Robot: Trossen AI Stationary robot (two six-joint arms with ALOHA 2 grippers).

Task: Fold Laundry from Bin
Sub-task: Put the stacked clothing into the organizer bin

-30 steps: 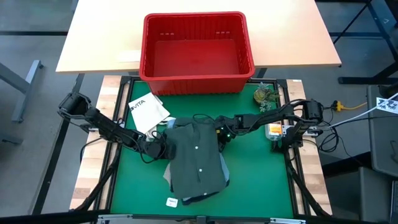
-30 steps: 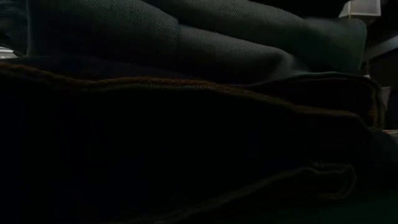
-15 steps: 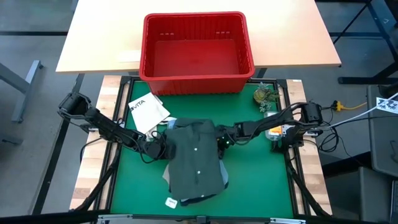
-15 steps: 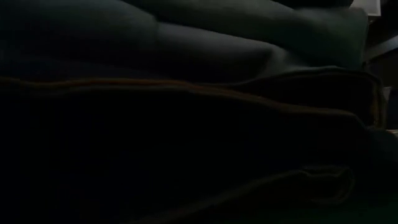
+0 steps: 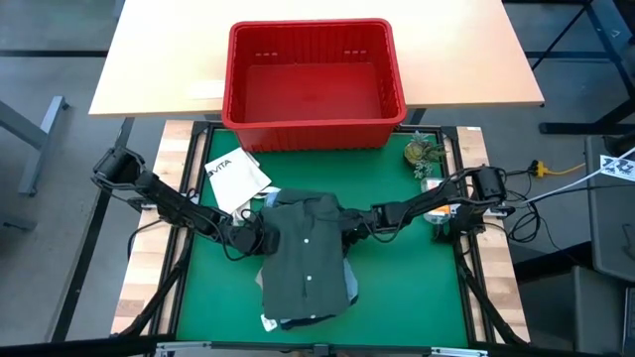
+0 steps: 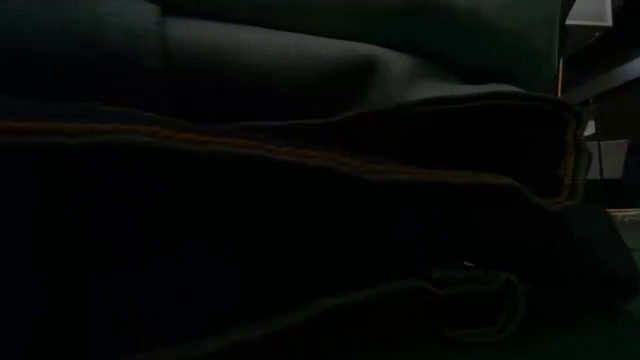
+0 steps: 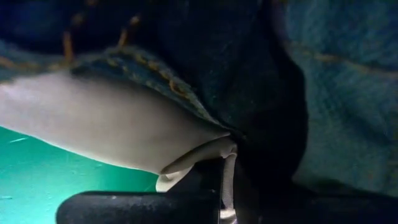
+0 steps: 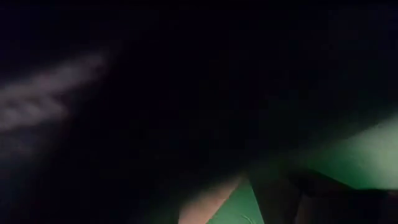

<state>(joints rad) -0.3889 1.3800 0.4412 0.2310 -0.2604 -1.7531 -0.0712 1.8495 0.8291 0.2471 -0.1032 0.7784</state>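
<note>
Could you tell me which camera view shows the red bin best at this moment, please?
The high view: it shows the whole red bin from above, with its rim, walls and bare floor, standing on the light tabletop beyond the green mat. The low view and both wrist views are filled with dark fabric and show none of it.

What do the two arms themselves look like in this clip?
Both are slim black jointed arms with cables along them. The left arm ends in a dark gripper; the left wrist view shows a black rounded finger. The right arm reaches over a container with an orange-and-white label.
</note>
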